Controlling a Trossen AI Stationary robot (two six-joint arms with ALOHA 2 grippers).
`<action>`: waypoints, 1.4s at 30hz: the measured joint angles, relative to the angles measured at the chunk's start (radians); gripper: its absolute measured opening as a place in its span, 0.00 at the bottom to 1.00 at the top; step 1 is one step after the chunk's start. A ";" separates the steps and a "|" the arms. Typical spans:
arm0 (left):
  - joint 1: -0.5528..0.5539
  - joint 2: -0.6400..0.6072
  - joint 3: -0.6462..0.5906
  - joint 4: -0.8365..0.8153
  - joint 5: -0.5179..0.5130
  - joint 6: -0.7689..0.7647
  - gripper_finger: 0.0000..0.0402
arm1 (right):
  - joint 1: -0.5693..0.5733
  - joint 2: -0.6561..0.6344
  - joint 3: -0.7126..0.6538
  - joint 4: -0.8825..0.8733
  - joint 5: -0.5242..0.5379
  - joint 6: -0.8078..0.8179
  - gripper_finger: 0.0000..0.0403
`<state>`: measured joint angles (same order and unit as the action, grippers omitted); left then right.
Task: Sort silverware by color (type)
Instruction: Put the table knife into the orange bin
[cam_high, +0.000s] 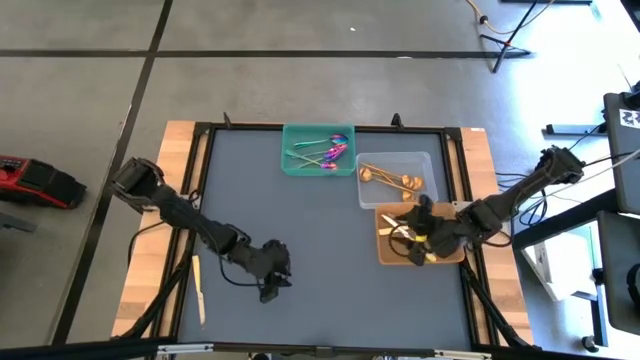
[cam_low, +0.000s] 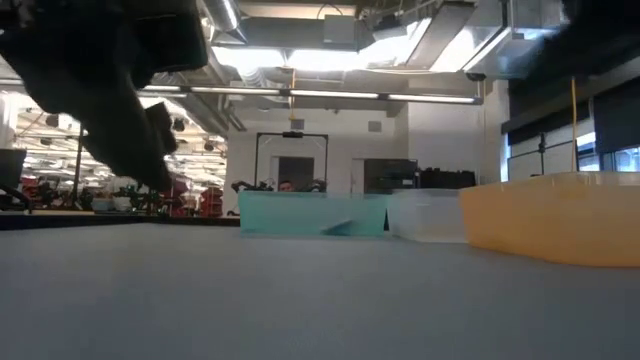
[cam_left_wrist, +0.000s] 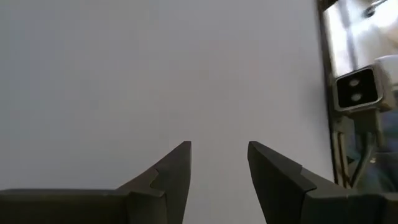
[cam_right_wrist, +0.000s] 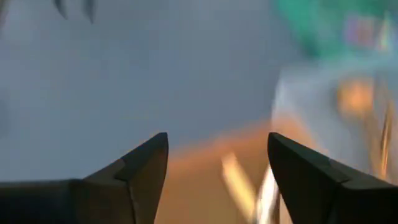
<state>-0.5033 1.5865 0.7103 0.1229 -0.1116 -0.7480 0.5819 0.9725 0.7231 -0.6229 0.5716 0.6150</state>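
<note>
Purple-headed spoons (cam_high: 325, 150) lie in the green tray (cam_high: 292, 165). Gold spoons (cam_high: 392, 178) lie in the clear tray (cam_high: 425, 160). Pale yellow knives (cam_high: 398, 232) lie in the orange tray (cam_high: 450, 255), and they show blurred in the right wrist view (cam_right_wrist: 239, 180). One more pale yellow knife (cam_high: 198, 288) lies flat along the table's left edge. My left gripper (cam_high: 270, 290) (cam_left_wrist: 219, 146) is open over bare mat near the near edge, to the right of that knife. My right gripper (cam_high: 410, 238) (cam_right_wrist: 217, 140) is open above the orange tray and touches nothing.
The three trays stand together at the far right of the grey mat (cam_high: 320, 260); in the low view they show as green (cam_low: 312, 213), clear (cam_low: 425, 215) and orange (cam_low: 555, 215). Wooden strips (cam_high: 150, 290) flank the mat left and right.
</note>
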 joint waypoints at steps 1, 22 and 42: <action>-0.003 -0.008 0.013 -0.051 0.001 -0.021 0.38 | 0.000 0.011 0.000 0.075 0.028 -0.083 0.66; -0.455 -0.068 0.130 -0.586 -0.177 -1.172 0.38 | -0.070 0.393 0.058 1.034 -0.163 -0.716 0.66; -0.511 -0.069 0.210 -1.195 0.203 -1.559 0.38 | -0.036 0.407 0.064 0.910 -0.225 -0.479 0.66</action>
<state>-1.0146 1.5175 0.9203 -1.0726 0.0917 -2.3067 0.5457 1.3792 0.7868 0.2867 0.3470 0.1362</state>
